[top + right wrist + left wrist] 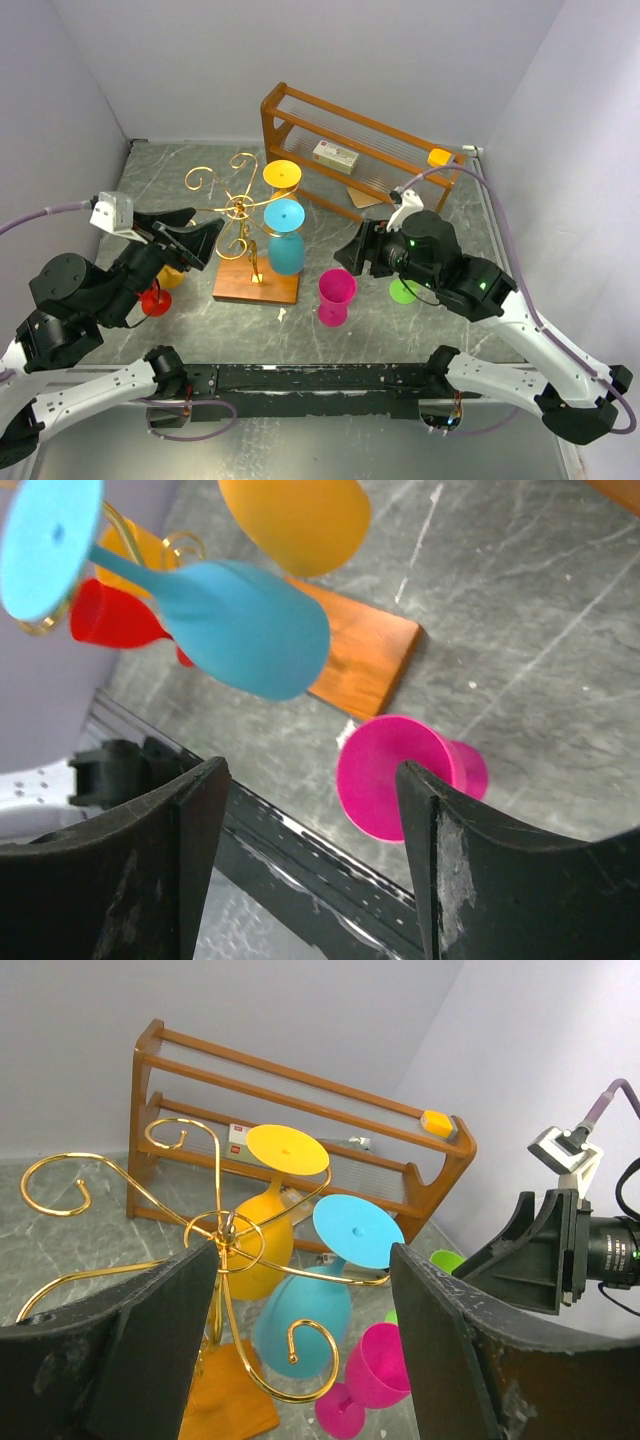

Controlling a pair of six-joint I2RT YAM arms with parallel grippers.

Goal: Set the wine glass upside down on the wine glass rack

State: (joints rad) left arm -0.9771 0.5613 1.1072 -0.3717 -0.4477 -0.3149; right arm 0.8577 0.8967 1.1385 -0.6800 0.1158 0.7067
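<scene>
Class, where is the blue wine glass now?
The blue wine glass hangs upside down on the gold rack, mid-table in the top view, beside the yellow glass.

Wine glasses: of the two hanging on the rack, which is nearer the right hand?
The blue one, hanging on the near side; the yellow glass hangs farther back, toward the shelf.

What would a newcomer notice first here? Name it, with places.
The gold wire rack at the table's centre, with a blue glass and a yellow glass hanging upside down from its arms. Next, the bright pink glass standing on the table just right of the rack's wooden base.
</scene>
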